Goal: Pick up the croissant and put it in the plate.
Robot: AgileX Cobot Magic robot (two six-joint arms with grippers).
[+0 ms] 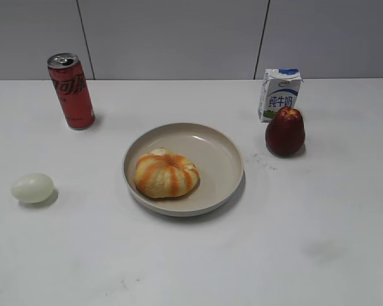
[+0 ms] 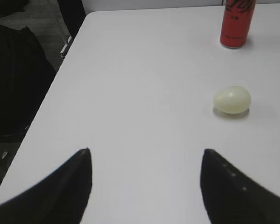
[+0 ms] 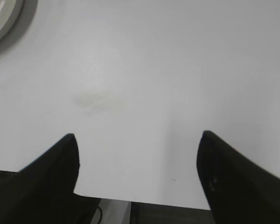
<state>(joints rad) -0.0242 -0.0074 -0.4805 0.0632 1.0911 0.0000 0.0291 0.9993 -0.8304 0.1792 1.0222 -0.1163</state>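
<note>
The croissant (image 1: 166, 174), puffy with orange and cream stripes, lies inside the beige plate (image 1: 223, 159), on its front left part. A bit of the plate's rim (image 3: 2, 21) shows at the top left of the right wrist view. My left gripper (image 2: 146, 154) is open and empty over bare table near the left edge, apart from the pale egg. My right gripper (image 3: 137, 137) is open and empty above the table's front edge. Neither gripper shows in the exterior view.
A pale egg (image 1: 32, 188) lies at the left, also in the left wrist view (image 2: 232, 100). A red cola can (image 1: 71, 90) stands at the back left (image 2: 236, 23). A milk carton (image 1: 279, 94) and a dark red fruit (image 1: 285, 131) stand at the right.
</note>
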